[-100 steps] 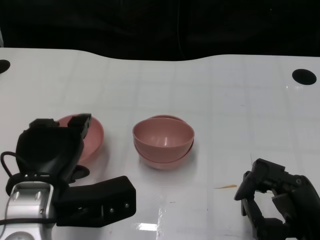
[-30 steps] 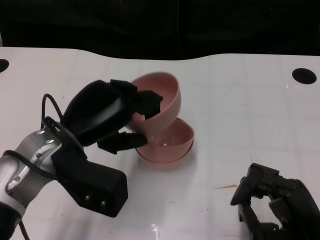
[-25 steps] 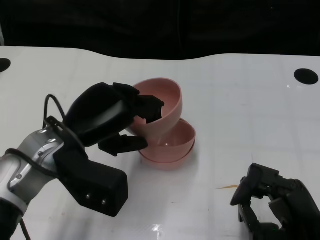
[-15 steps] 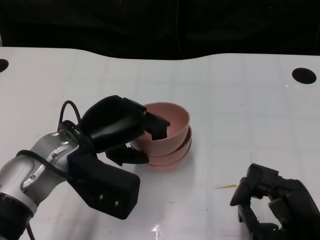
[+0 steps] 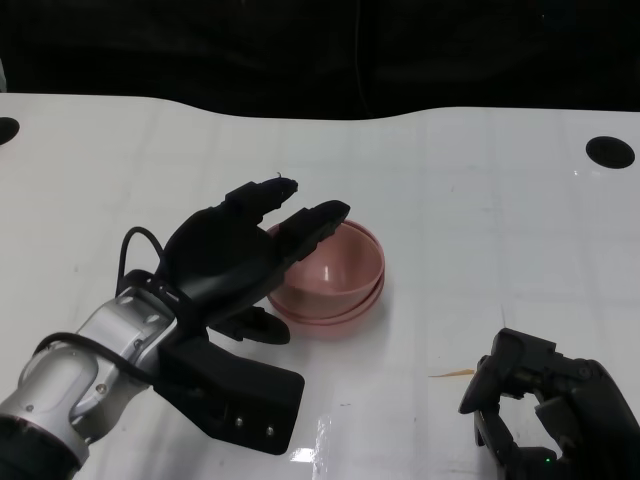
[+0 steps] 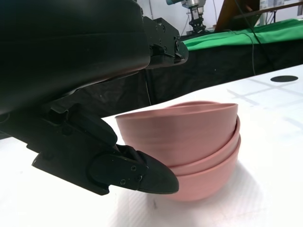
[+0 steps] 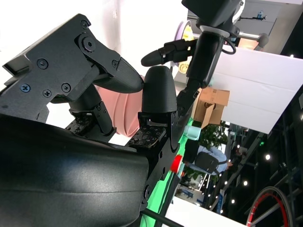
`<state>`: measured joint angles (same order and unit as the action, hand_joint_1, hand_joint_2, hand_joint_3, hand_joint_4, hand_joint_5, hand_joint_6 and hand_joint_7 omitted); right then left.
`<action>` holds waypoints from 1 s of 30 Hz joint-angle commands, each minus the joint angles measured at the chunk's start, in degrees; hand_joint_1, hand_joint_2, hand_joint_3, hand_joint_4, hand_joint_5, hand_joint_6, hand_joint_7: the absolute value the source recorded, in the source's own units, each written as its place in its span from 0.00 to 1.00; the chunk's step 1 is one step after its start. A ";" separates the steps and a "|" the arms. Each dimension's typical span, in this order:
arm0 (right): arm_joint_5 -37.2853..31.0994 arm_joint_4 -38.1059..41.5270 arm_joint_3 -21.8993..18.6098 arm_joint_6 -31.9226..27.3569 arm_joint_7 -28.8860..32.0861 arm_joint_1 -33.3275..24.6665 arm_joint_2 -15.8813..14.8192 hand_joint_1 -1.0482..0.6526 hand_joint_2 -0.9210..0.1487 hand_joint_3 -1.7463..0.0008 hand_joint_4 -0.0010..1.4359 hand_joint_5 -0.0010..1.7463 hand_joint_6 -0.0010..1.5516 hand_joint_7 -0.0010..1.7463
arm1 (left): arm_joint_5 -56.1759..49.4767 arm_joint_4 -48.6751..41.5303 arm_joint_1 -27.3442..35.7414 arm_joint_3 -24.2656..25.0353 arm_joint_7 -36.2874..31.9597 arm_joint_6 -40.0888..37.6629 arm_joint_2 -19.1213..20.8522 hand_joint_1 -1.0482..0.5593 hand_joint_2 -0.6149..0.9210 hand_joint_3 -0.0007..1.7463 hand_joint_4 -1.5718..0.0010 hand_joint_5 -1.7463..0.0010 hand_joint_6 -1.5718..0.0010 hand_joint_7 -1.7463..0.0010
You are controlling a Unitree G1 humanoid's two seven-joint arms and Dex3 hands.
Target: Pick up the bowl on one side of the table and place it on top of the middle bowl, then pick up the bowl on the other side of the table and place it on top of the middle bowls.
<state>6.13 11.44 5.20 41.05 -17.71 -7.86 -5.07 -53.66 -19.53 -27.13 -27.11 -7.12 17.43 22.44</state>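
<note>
Three pink bowls (image 5: pixel 335 280) sit nested in one stack near the middle of the white table (image 5: pixel 480 200). The left hand (image 5: pixel 245 260) hovers beside the stack, fingers spread and holding nothing (its fingertips reach over the top bowl's rim). The right hand (image 5: pixel 545 405) rests near the table's front edge, fingers curled in, empty.

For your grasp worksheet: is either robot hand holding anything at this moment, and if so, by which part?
Nothing is held. The left hand is spread open beside the stacked pink bowls, not gripping them. The right hand is curled on nothing, away from the stack.
</note>
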 commanded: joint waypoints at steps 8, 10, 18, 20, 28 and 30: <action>0.40 -0.60 -0.51 -0.38 -0.06 -0.14 -0.04 0.50 0.44 0.31 0.60 1.00 0.52 0.88 | 7.46 8.99 10.03 5.43 -4.82 1.38 0.81 0.15 1.00 0.15 1.00 1.00 0.98 0.99; 0.62 -0.65 -0.44 -0.76 -0.20 -0.18 0.01 0.50 0.44 0.30 0.60 1.00 0.52 0.88 | 9.84 10.37 12.28 6.99 -5.85 3.15 0.89 0.17 1.00 0.14 1.00 1.00 0.96 0.98; 1.01 -0.39 -0.23 -0.84 -0.71 -0.18 0.20 0.51 0.44 0.30 0.60 1.00 0.51 0.88 | 20.15 12.38 23.63 13.05 -14.45 17.42 -1.68 0.33 1.00 0.08 0.97 0.60 0.78 0.91; 0.64 -0.38 -0.32 -0.92 -0.51 -0.16 0.18 0.50 0.45 0.30 0.60 1.00 0.51 0.88 | 20.81 12.26 25.94 14.04 -16.23 20.19 -2.81 0.37 1.00 0.09 0.99 0.45 0.83 0.72; 1.11 -0.66 -0.09 -2.13 -1.00 -0.30 0.24 0.50 0.46 0.30 0.60 1.00 0.51 0.87 | 32.99 13.92 35.25 15.83 -13.95 25.24 -9.60 0.42 1.00 0.13 0.91 0.17 0.92 0.24; 1.08 -0.90 -0.05 -2.57 -0.96 -0.39 0.23 0.50 0.45 0.30 0.60 1.00 0.51 0.87 | 39.14 16.20 38.22 15.24 -11.37 23.28 -11.90 0.44 1.00 0.13 0.87 0.17 0.87 0.24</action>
<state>6.65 11.31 5.44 38.92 -18.59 -7.85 -4.81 -18.28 -5.03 9.16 -12.03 -19.99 41.66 11.58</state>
